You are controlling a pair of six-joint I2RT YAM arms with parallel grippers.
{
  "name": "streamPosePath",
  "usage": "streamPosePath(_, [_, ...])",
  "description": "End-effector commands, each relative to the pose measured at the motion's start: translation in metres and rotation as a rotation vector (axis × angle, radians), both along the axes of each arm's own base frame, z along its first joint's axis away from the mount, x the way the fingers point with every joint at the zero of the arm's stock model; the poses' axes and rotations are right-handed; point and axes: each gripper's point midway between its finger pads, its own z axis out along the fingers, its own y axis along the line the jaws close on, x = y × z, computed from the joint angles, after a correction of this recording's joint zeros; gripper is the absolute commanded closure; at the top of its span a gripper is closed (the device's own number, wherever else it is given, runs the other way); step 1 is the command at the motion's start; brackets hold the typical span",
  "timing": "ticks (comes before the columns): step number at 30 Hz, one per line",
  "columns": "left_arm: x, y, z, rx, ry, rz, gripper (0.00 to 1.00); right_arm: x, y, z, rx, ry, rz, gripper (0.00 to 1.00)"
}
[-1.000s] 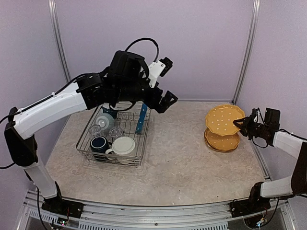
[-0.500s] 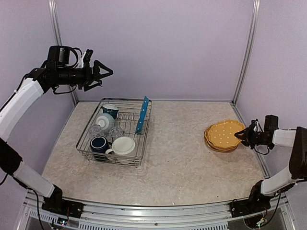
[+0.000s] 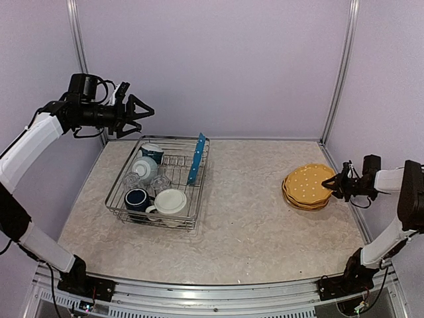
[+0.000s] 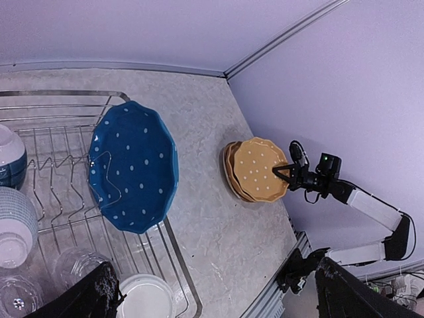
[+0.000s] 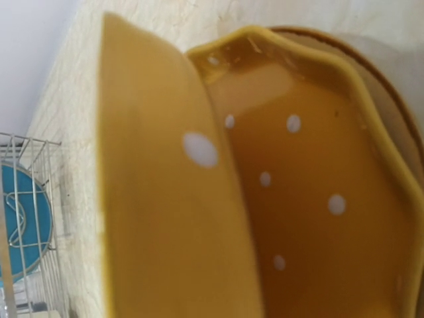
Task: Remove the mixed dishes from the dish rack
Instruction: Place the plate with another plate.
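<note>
The dish rack [image 3: 196, 213] is a silver wire basket on the table's left half. A blue white-dotted plate [image 3: 196, 158] [image 4: 132, 165] stands upright in it, beside a navy mug [image 3: 137, 197], a cream mug [image 3: 171, 201], a bowl [image 3: 144, 167] and clear glasses [image 3: 160, 182]. My left gripper [image 3: 140, 118] [image 4: 218, 301] hangs open and empty, high above the rack's far left corner. On the right, a stack of yellow plates [image 3: 307, 185] [image 4: 258, 169] lies flat. My right gripper [image 3: 332, 183] is shut on the rim of the top yellow plate [image 5: 298, 199]; its fingers are hidden in the right wrist view.
Purple walls close in the table at the back and both sides, with metal posts [image 3: 341, 66] in the back corners. The yellow stack sits close to the right wall. A rail [image 3: 218, 301] runs along the near edge.
My left arm swung from over the rack to the far left. My right gripper lowered the yellow plate from a raised tilt onto the stack.
</note>
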Motion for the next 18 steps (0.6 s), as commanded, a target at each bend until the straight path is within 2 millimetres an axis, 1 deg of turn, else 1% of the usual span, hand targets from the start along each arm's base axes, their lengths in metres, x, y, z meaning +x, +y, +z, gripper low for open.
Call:
streamPosePath(1, [0.0,-0.001,-0.002,-0.021,0.008,-0.024,0.01,0.01,0.007,0.021,0.044,-0.095,0.07,0.92])
streamPosePath(5, [-0.001,-0.003,-0.006,-0.031,0.025,-0.032,0.01,0.01,0.005,0.017,0.033,-0.085,0.073,0.82])
streamPosePath(8, [-0.001,-0.004,-0.007,-0.041,0.032,-0.04,0.01,0.011,0.0,0.013,-0.009,-0.064,0.055,0.76])
streamPosePath(13, [-0.001,-0.005,-0.007,-0.045,0.035,-0.045,0.01,0.01,-0.008,0.013,-0.073,-0.052,0.034,0.65])
streamPosePath(18, [-0.002,-0.006,-0.007,-0.049,0.034,-0.047,0.01,0.008,-0.014,0.008,-0.126,-0.024,0.024,0.55])
